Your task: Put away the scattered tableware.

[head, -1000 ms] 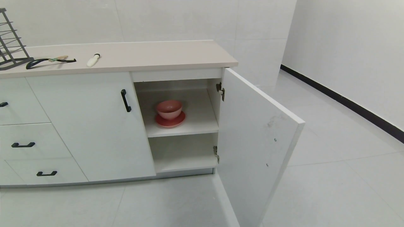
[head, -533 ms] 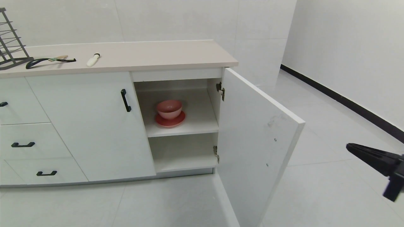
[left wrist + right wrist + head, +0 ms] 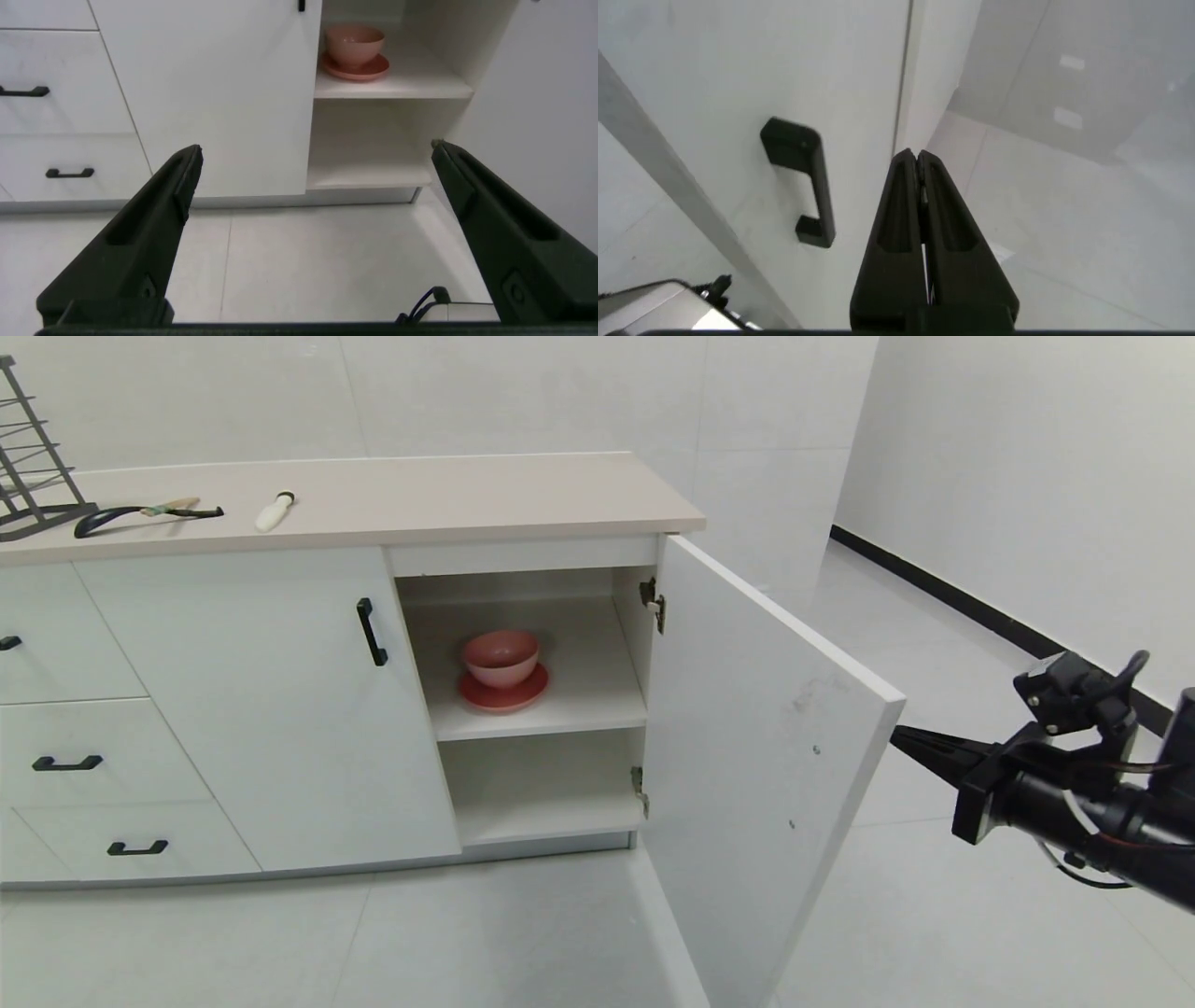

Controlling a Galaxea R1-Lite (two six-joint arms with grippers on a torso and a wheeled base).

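While the pink bowl (image 3: 500, 658) sits on the red plate (image 3: 505, 697) mid-frame, on the upper shelf (image 3: 597, 707) of the open cupboard (image 3: 523, 556), R claw (image 3: 910, 738) is pinched closed at right, tip just by the door (image 3: 747, 709) edge, near the black handle (image 3: 820, 196). L claw (image 3: 313, 149) spread wide, facing cupboard.

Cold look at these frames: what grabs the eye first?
The cabinet door stands wide open, with a pink bowl stacked on a red plate on the upper shelf inside. Next is the right end effector, shut, close to the door's outer face beside its black handle. The left end effector hangs open, low down, with the bowl and plate ahead of it.
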